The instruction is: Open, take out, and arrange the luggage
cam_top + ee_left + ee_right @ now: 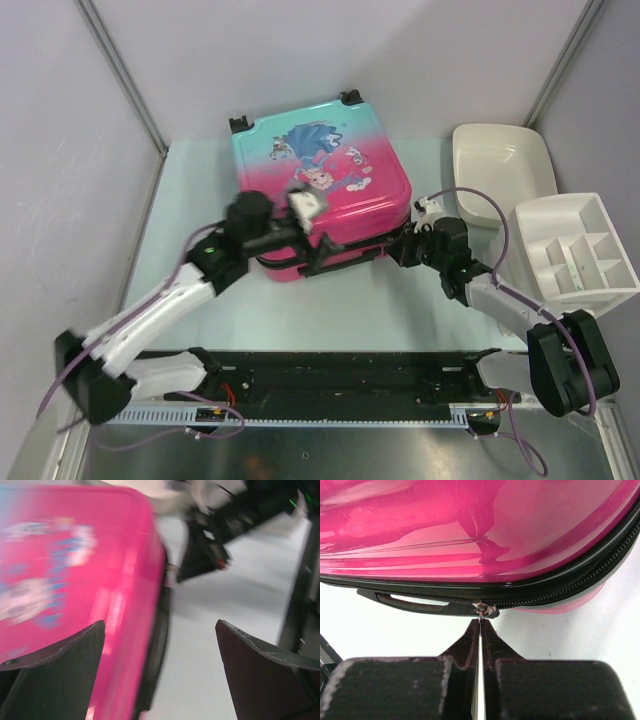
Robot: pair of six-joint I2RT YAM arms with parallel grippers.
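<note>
The luggage (320,170) lies flat and closed at the table's middle, teal at the back and pink at the front, with a cartoon print. My right gripper (396,248) is at its front right corner. In the right wrist view it (480,622) is shut on the zipper pull (481,611) of the black zipper trim, next to the carry handle (415,602). My left gripper (310,240) hovers at the front edge. In the blurred left wrist view it (160,630) is open and empty, and its fingers (60,665) straddle the pink shell's edge (115,605).
A white plastic tub (500,165) stands at the back right. A white compartment organiser (575,250) stands just in front of it, close to my right arm. The table (200,200) has walls at the left, back and right.
</note>
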